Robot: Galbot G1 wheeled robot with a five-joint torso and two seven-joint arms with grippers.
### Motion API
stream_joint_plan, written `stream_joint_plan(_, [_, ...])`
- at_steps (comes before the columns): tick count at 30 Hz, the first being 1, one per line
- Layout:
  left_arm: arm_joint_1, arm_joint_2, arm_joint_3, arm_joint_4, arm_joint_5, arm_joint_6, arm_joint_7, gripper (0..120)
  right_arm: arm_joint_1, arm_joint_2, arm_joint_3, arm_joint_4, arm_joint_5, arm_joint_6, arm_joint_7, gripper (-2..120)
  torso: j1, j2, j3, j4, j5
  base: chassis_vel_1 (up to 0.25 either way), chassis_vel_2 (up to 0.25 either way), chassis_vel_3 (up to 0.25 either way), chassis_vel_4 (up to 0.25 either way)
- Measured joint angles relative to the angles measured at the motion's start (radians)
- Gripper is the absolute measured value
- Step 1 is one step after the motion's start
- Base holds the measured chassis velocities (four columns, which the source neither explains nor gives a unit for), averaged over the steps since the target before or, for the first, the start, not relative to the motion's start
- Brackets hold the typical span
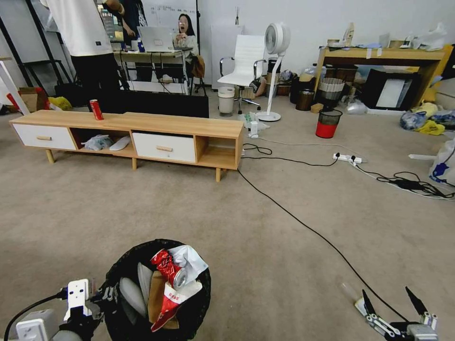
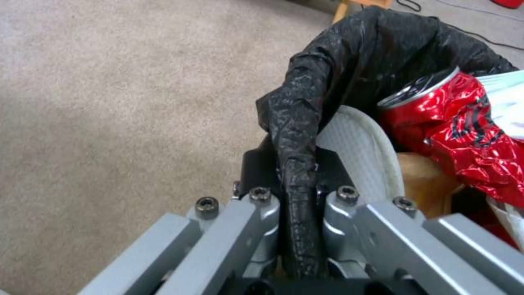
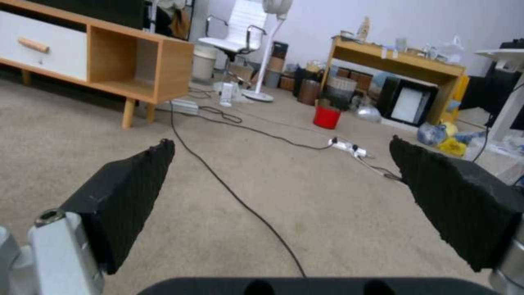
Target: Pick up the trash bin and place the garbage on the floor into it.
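Trash bin [image 1: 159, 289]: low at the robot's left front, held by the left gripper [image 2: 297, 205], fingers [image 2: 256, 213] clenched on the rim and its black liner [image 2: 306, 123], presumably to carry the bin from spot to spot. Inside: garbage [image 1: 173, 279], namely crushed red can [image 2: 464, 127], pale tissue, red-white packet, brown paper. Right gripper [image 3: 284, 184]: low over the floor [image 1: 265, 222] beside a black cable [image 1: 303, 225], fingers released and holding nothing.
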Motion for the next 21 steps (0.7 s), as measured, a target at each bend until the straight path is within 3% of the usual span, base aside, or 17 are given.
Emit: stream_joint_plan(21, [0.001, -0.001, -0.003, -0.006, -0.002, 0.0, -0.001, 4, 0.004, -0.009, 0.001, 0.001, -0.002, 0.007, 0.011, 100, 0.0, 0.0, 0.0, 0.0, 0.0001, -0.003, 0.001, 0.002, -0.003])
